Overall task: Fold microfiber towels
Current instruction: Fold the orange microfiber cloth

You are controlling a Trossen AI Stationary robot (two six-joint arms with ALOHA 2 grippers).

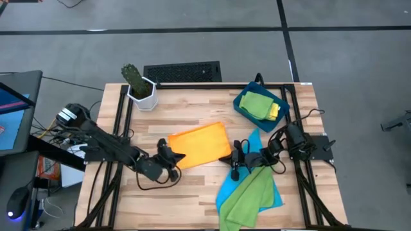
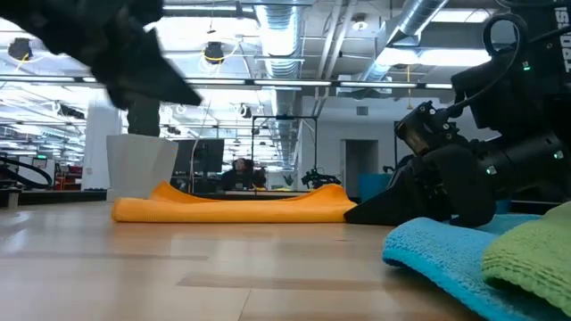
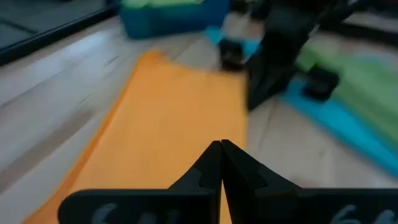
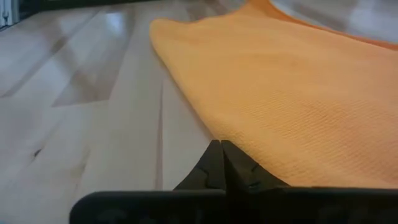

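The orange towel [image 1: 200, 145] lies flat near the middle of the table [image 1: 192, 199], a little askew. The left gripper [image 1: 172, 156] hovers well above the towel's near-left corner, fingers pressed together; from the left wrist view [image 3: 221, 163] the tips meet over the cloth's edge, with no cloth pinched between them. The right gripper [image 1: 229, 158] is at the towel's right edge, its fingers also together; the right wrist view [image 4: 222, 160] shows the tips right at the hem, low on the wood, and I cannot tell if cloth is caught.

Just right of the orange one, a blue towel [image 1: 273, 192] spreads toward the table's front edge with a green towel [image 1: 247, 199] lying on top of it, partly hanging past the front. The right arm reaches over these 2.

At the back right a blue tray [image 1: 243, 108] holds another green towel [image 1: 259, 102] on a yellow towel [image 1: 275, 111]. A white pot with a cactus [image 1: 139, 86] stands at the back left corner.

In the low view the orange towel [image 2: 232, 207] lies low on the wood with a slightly raised edge.
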